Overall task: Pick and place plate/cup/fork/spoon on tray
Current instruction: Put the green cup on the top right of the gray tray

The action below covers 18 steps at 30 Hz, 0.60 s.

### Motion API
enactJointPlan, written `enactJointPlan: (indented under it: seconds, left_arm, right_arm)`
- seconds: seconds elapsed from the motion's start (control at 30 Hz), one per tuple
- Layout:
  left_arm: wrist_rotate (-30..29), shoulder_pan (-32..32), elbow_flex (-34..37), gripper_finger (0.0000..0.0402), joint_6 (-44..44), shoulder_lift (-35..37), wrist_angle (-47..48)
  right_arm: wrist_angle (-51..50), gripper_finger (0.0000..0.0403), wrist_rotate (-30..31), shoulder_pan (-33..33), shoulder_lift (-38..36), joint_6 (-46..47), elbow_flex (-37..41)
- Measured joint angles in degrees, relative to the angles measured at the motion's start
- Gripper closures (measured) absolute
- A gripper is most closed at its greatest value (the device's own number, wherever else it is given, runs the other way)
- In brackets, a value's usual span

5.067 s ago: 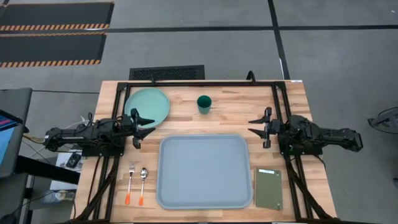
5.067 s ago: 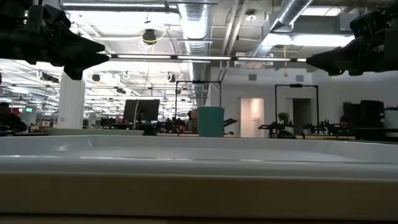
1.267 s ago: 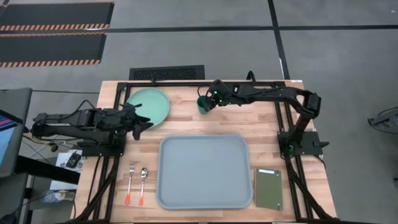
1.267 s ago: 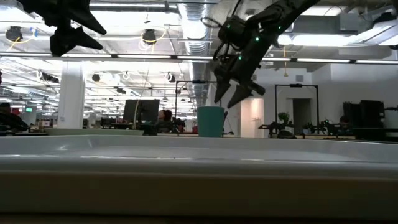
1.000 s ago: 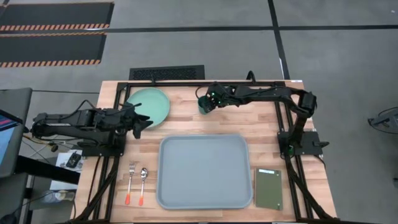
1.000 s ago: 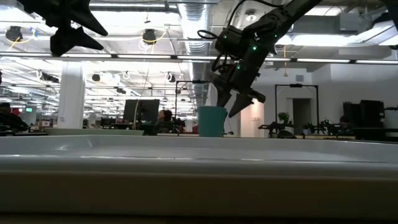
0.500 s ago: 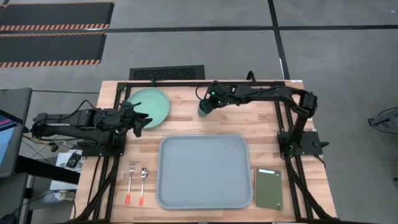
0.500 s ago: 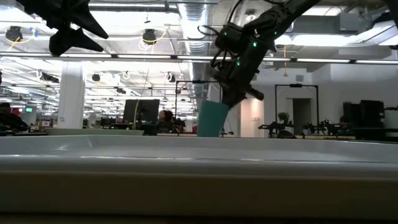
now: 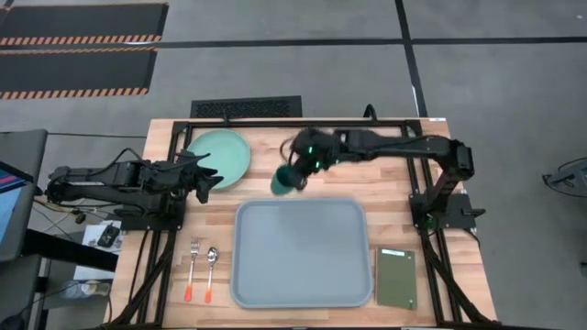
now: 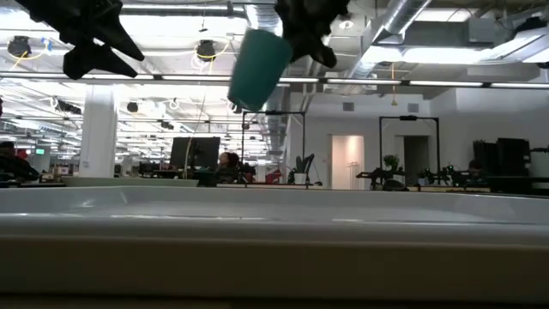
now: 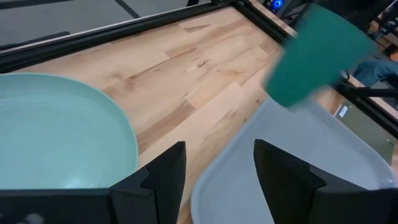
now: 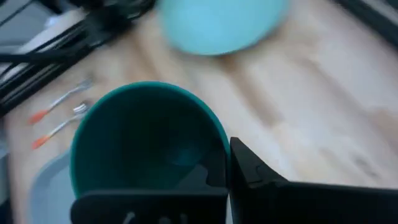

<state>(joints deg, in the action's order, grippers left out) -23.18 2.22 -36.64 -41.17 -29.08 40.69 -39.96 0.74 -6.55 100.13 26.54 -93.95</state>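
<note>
The dark green cup (image 9: 284, 180) hangs tilted in the air just beyond the tray's far edge, with my right gripper (image 9: 296, 172) shut on it. The pale blue-grey tray (image 9: 303, 275) lies at the table's near middle. At the far left the mint-green plate (image 9: 223, 151) rests flat on the table. My left gripper (image 9: 214, 180) hovers open by the plate's near rim, touching nothing. The fork (image 9: 193, 266) and the spoon (image 9: 210, 269) lie side by side left of the tray. My right gripper pinches the cup's rim wall (image 12: 219, 149), one finger inside the cup and one finger (image 12: 249, 174) outside. The fingers come from above, slanting from the table's right. The cup (image 10: 257, 67) is lifted clear and hangs tilted below the fingers.
An olive-green rectangular pad (image 9: 396, 278) lies right of the tray near the front edge. A black frame (image 9: 303, 122) runs along the table's far edge and sides. Bare wood lies between the plate and the tray.
My right gripper has shut on the cup's rim, tipped the cup, and lifted it clear of the table. It has carried the cup up, toward the near edge and slightly left, toward the tray.
</note>
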Motion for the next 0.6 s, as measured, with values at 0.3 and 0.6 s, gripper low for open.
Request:
enactJointPlan:
  seconds: [0.3,0.6]
  left_arm:
    - [-0.03,0.00,0.00,0.0224,0.00,-0.01,0.26]
    - [-0.06,0.00,0.00,0.0224,-0.04,0.00,0.72]
  right_arm:
    - [1.50,0.0399,0.60,9.33,8.54,2.34,-4.09]
    - [-5.78,0.0397,0.70,9.35,23.76,-0.05,-21.03]
